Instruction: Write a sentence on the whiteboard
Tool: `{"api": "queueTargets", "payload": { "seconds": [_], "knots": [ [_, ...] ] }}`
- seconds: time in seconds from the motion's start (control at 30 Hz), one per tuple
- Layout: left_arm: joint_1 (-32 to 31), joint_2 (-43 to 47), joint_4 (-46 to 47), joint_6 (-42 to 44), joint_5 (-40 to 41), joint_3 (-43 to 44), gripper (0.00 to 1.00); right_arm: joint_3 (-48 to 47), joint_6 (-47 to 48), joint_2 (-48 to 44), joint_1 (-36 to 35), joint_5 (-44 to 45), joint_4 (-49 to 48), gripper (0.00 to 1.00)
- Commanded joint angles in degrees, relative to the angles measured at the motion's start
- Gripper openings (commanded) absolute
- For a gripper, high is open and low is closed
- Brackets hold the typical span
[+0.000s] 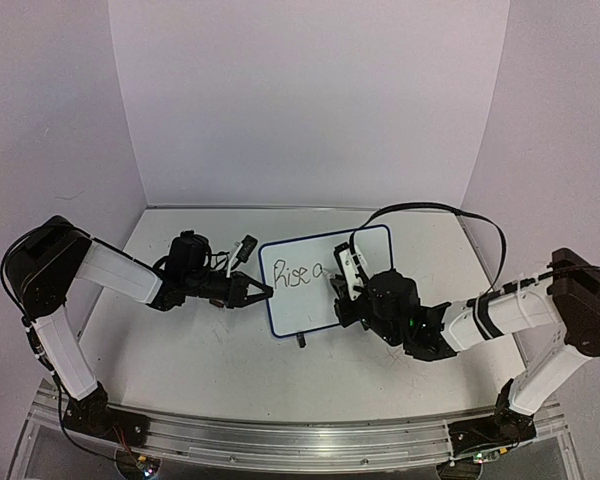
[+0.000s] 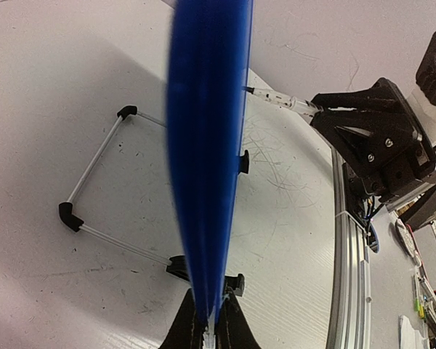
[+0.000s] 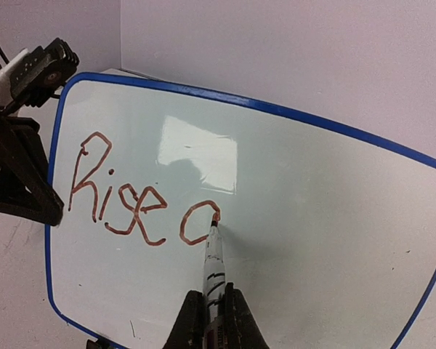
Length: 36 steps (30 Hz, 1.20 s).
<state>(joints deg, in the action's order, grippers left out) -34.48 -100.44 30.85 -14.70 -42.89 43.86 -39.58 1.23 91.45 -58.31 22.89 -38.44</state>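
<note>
The small blue-rimmed whiteboard (image 1: 290, 308) stands upright at mid-table. Reddish-brown handwriting on it, the sentence (image 3: 135, 217), reads "Rise a". My left gripper (image 1: 263, 291) is shut on the board's left edge; in the left wrist view that blue rim (image 2: 207, 145) runs edge-on up from between the fingers of the left gripper (image 2: 211, 314). My right gripper (image 3: 213, 292) is shut on a white marker (image 3: 214, 258), whose tip touches the upper right of the letter "a". From above, the right gripper (image 1: 338, 290) sits in front of the board's right half.
The board's wire stand (image 2: 94, 163) and black clip feet (image 2: 236, 283) rest on the scuffed tabletop behind it. An aluminium rail (image 1: 300, 440) runs along the near edge. A black cable (image 1: 450, 212) loops over the right arm. White walls close in the back and sides.
</note>
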Motion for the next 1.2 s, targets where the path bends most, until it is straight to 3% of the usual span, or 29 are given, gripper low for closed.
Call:
{"api": "queueTargets", "payload": {
  "seconds": [0.0,1.17],
  "knots": [
    [0.47,1.39,-3.28,2.04,3.66,0.23,0.00,0.71,-0.80,-1.53,-0.26,0.27,2.02,0.00],
    [0.47,1.39,-3.52,2.37,3.81,0.03,0.00,1.15,-2.72,-2.37,-0.54,1.91,4.78,0.00]
  ]
}}
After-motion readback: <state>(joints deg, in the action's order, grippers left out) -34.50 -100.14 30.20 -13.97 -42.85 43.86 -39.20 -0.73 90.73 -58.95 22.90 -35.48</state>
